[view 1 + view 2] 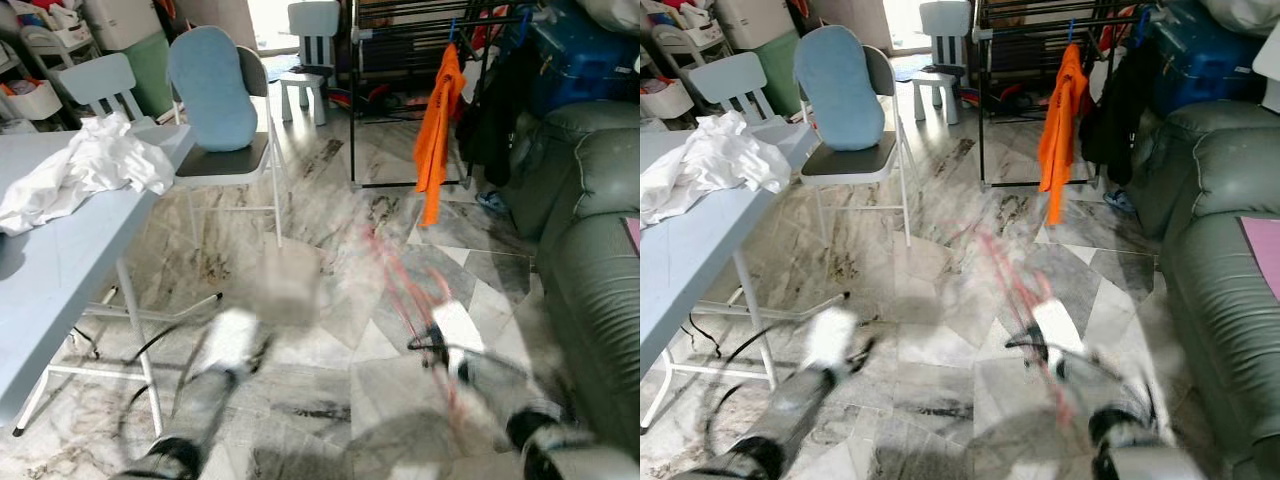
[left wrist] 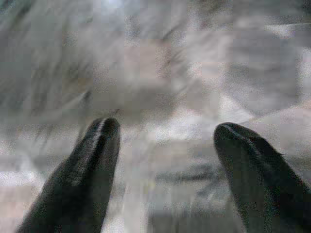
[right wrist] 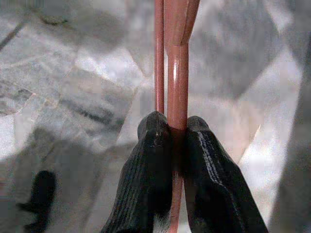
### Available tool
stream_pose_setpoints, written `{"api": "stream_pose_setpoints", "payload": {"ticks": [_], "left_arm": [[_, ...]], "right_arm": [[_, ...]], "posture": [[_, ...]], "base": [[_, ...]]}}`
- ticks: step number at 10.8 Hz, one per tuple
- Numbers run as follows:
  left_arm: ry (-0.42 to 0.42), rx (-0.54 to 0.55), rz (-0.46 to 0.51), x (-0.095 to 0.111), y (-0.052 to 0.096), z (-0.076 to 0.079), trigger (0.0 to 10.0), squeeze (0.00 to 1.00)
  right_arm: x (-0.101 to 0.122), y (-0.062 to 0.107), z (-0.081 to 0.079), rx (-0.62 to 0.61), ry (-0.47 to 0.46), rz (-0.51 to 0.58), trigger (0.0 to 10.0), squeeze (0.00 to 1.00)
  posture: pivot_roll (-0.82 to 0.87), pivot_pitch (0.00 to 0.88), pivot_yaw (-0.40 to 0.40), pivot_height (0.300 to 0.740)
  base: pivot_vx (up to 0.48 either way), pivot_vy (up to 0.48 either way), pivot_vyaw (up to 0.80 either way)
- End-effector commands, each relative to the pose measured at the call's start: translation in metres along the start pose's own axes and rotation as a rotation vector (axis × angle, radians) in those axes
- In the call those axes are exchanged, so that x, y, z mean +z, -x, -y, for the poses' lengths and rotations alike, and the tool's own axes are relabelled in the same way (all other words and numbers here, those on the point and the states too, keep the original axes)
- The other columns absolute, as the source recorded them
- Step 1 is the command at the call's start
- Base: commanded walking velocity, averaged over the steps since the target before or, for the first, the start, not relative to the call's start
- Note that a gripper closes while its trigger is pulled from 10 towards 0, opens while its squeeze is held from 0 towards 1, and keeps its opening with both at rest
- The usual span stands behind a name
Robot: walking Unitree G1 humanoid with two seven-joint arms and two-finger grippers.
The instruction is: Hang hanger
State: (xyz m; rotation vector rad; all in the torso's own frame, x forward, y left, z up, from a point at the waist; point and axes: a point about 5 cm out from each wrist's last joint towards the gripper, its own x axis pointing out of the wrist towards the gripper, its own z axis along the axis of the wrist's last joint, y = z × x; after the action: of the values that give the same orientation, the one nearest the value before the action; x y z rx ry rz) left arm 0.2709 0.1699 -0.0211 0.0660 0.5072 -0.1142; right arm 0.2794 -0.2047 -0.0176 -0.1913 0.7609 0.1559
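Observation:
A pink-red hanger (image 3: 177, 73) is clamped between the two black fingers of my right gripper (image 3: 177, 128), which is shut on it. In the eye views the hanger (image 1: 395, 285) shows as a blurred red streak above the right arm, low over the marble floor. My left gripper (image 2: 165, 133) is open, with nothing between its fingers and blurred floor beyond them. The left arm (image 1: 225, 350) is smeared by motion. A black drying rack (image 1: 400, 40) stands at the back, with an orange garment (image 1: 437, 125) hanging from it.
A light blue table (image 1: 60, 260) with a white cloth (image 1: 85, 170) is on the left. A chair with a blue cushion (image 1: 215, 95) stands beside it. A grey-green sofa (image 1: 590, 270) lines the right side. Small chairs and bins stand at the back.

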Motion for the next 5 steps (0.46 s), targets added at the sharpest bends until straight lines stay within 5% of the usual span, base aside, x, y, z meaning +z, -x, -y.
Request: {"api": "stream_pose_setpoints", "payload": {"ticks": [1, 3, 4, 5], "left_arm": [[0.063, 0.063, -0.065, -0.013, 0.005, -0.012, 10.0, 1.0], [0.144, 0.152, -0.193, -0.041, 0.018, -0.025, 10.0, 1.0], [0.253, 0.204, -0.298, -0.063, 0.029, -0.029, 10.0, 1.0], [0.271, 0.219, -0.333, -0.073, 0.035, -0.03, 10.0, 1.0]], "right_arm": [[-0.004, -0.001, -0.004, -0.014, -0.059, -0.017, 0.0, 0.0], [-0.028, 0.002, -0.007, -0.102, -0.157, -0.101, 1.3, 0.0], [-0.052, 0.006, -0.01, -0.147, -0.137, -0.185, 9.3, 0.0], [-0.068, 0.01, -0.014, -0.147, -0.1, -0.235, 10.0, 0.0]], "posture": [[-0.19, 0.0, 0.079, 0.74], [-0.17, 0.0, 0.061, 0.74], [-0.16, 0.0, 0.043, 0.74], [-0.15, 0.0, 0.029, 0.74]], "base": [[0.0, 0.0, 0.0], [0.0, 0.0, 0.0], [0.0, 0.0, 0.0], [0.0, 0.0, 0.0]]}}
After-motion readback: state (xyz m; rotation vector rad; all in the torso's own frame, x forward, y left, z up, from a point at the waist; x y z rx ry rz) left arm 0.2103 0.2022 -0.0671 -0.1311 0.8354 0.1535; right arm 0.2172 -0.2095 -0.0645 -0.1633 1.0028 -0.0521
